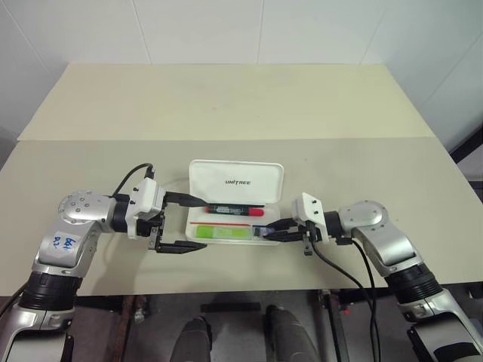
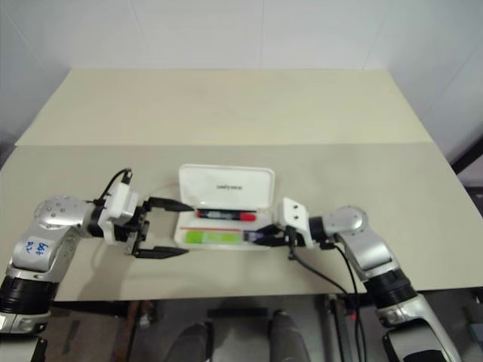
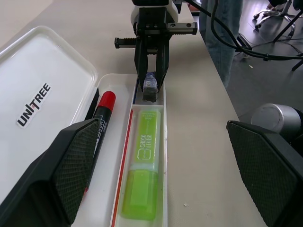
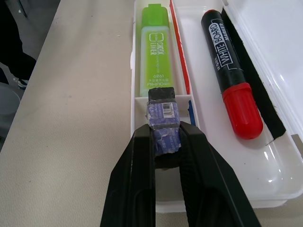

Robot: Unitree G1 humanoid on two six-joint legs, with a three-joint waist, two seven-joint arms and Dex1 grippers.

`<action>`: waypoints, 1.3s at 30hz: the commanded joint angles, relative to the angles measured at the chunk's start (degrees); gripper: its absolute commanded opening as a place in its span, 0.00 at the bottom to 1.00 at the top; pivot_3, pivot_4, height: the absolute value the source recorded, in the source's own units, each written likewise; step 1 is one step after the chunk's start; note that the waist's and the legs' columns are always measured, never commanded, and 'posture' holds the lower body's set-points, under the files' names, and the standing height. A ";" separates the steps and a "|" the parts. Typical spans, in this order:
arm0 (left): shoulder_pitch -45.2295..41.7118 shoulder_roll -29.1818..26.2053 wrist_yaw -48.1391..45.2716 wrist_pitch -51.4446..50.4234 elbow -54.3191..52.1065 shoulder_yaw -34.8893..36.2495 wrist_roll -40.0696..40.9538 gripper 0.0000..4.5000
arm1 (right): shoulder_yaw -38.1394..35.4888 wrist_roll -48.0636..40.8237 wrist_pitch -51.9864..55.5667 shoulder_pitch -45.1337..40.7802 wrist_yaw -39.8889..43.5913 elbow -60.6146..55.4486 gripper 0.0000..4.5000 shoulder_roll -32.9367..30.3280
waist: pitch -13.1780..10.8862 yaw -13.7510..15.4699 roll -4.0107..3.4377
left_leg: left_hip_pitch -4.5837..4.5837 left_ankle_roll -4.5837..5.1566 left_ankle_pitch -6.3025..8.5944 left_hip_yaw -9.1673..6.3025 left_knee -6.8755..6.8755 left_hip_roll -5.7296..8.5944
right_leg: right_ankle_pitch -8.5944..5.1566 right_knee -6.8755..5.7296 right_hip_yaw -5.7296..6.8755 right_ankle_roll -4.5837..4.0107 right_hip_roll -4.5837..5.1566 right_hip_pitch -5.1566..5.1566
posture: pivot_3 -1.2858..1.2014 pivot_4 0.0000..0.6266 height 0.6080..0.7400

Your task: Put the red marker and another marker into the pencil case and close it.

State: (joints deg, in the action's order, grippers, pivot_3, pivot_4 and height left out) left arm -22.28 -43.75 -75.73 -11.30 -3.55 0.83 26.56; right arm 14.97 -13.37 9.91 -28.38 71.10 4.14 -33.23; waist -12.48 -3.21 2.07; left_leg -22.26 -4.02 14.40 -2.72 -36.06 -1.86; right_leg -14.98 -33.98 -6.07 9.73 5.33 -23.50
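Observation:
The white pencil case [image 1: 235, 181] lies open, its lid with "UNITREE" tilted back. In its tray, the red marker [image 1: 234, 210] lies along the back and the light green marker [image 1: 223, 233] fills the long front compartment. My right gripper [image 1: 273, 231] reaches in from the right end, shut on a small blue-wrapped block [image 4: 162, 113] with a dark tip. It holds the block over the short compartment beside the green marker [image 4: 156, 47]. My left gripper [image 1: 189, 224] is open, its fingers straddling the case's left end without touching the markers.
The case sits near the front edge of a beige table [image 1: 226, 105]. A seam [image 1: 90, 140] crosses the table behind the case. In the left wrist view, cables [image 3: 236, 42] and a person's leg [image 3: 222, 19] stand beyond the table's right side.

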 commanded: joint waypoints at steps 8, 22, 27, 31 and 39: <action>-2.80 0.43 -0.68 1.85 1.97 -0.94 -0.96 1.00 | -3.20 -1.89 0.47 -2.18 -0.08 -2.02 0.99 -0.42 | 0.00 -0.04 0.00 | 0.00 0.00 0.00 0.00 0.01 0.00 | 0.01 0.00 0.00 0.01 0.00 -0.01 | 0.52 0.24 1.00; 0.13 1.07 -0.05 3.89 4.62 3.34 0.69 0.91 | -18.71 -13.53 10.19 5.50 -4.49 -19.21 1.00 -7.81 | 0.00 0.66 0.00 | -0.07 0.00 0.04 -0.05 0.03 0.00 | -0.01 0.09 0.05 0.01 0.01 -0.01 | 0.52 0.24 1.00; 1.27 1.16 0.08 4.38 6.32 5.28 0.85 0.57 | -23.86 -14.86 9.78 10.38 -5.13 -20.37 1.00 -11.13 | 0.00 0.58 0.00 | -0.03 0.01 0.05 -0.03 0.01 0.00 | -0.14 0.10 0.04 -0.24 0.01 0.00 | 0.52 0.24 1.00; 0.57 1.81 0.47 4.04 7.80 6.62 1.99 0.26 | -25.87 -15.09 9.39 12.10 -6.35 -20.88 1.00 -12.10 | 0.00 0.42 0.00 | -0.02 0.02 0.04 -0.02 -0.03 0.00 | -0.27 0.08 0.03 -0.51 0.02 0.02 | 0.52 0.24 1.00; -1.09 4.62 5.68 4.41 10.27 9.90 2.87 0.01 | -25.61 -14.92 9.51 12.87 -8.13 -22.33 1.00 -11.85 | 0.00 0.31 0.00 | -0.03 0.02 0.03 -0.01 -0.01 0.00 | -0.25 0.08 0.02 -0.48 0.02 0.02 | 0.52 0.24 1.00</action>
State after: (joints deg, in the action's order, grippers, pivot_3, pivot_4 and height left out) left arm -21.73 -40.44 -73.60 -7.40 5.70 7.30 27.32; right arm -9.33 -27.23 20.08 -15.52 63.46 -15.80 -44.48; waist -12.48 -2.89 2.06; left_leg -22.29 -3.99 14.43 -2.73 -36.07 -1.86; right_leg -15.22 -33.90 -6.04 9.27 5.35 -23.48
